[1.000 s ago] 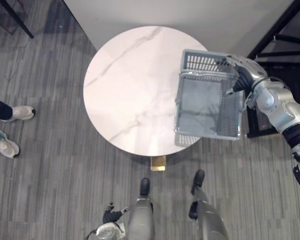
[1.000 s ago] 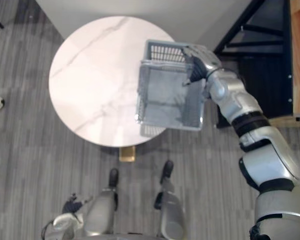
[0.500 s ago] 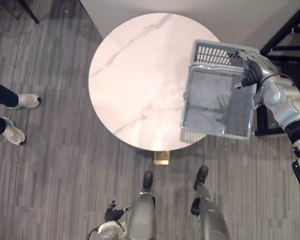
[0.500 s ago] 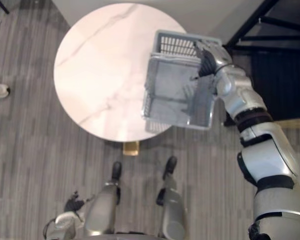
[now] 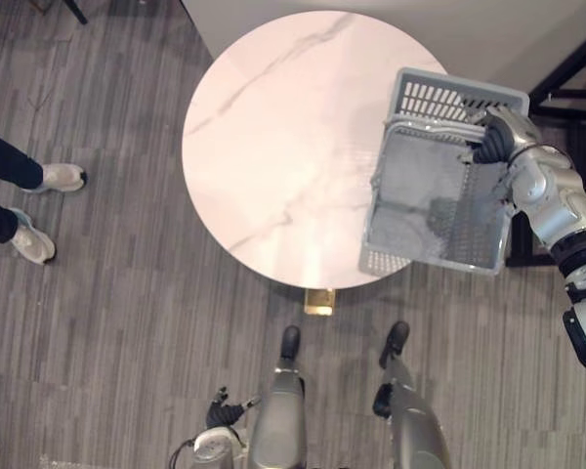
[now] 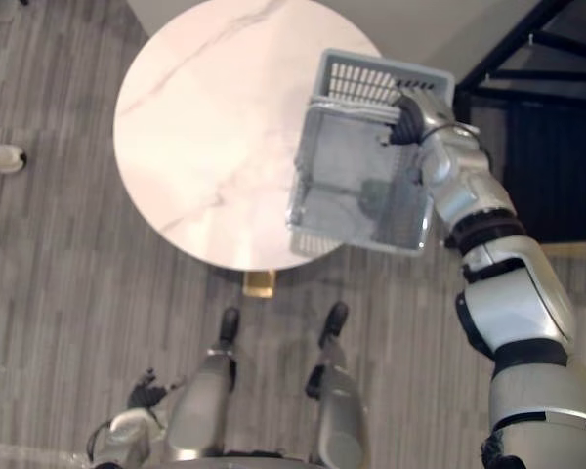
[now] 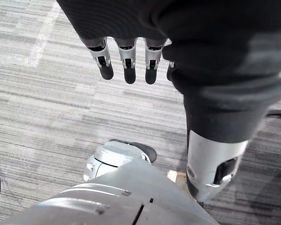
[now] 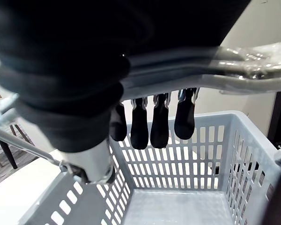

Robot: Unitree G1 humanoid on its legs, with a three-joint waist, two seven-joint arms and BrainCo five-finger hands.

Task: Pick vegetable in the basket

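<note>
Grey slatted plastic basket (image 5: 447, 100), empty, stands beneath the right hand (image 5: 494, 143), fingers (image 8: 159, 125) closing round its metal handle (image 8: 234, 79); partly beyond the round white marble worktop (image 5: 273, 147), it could tip off.

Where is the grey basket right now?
In the eye views the basket stands beneath the closing right hand, over the right edge of the round white table.

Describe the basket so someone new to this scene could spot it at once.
Find the round white marble table. At its right edge stands a grey plastic basket, the right robot hand closing round its handle. Its slotted walls mark it out from the smooth table.
</note>
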